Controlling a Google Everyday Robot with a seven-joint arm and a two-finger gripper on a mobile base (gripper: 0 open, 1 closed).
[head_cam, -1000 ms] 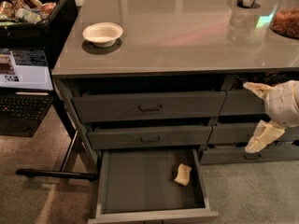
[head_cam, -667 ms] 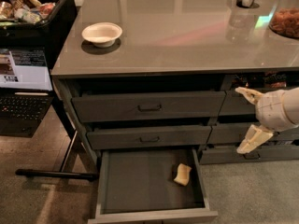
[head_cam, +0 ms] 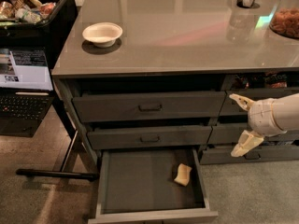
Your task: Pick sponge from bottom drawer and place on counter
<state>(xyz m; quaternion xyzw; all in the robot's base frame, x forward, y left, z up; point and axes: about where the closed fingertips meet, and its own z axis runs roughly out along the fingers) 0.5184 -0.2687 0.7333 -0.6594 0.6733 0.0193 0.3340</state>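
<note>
- The sponge [head_cam: 182, 174] is lying on the floor of the open bottom drawer [head_cam: 135, 183], near its right wall. Its long axis is running roughly front to back, slightly tilted.
- The gripper [head_cam: 235, 125] is hovering in front of the right-hand drawer stack, above and to the right of the sponge and well apart from it.
- The coming reach is probably calling for a descent down and to the left.
- The gripper's fingers are standing spread wide, holding and touching nothing.
- The desk [head_cam: 187, 36] is sitting above the drawers as the place to set the sponge down.
</note>
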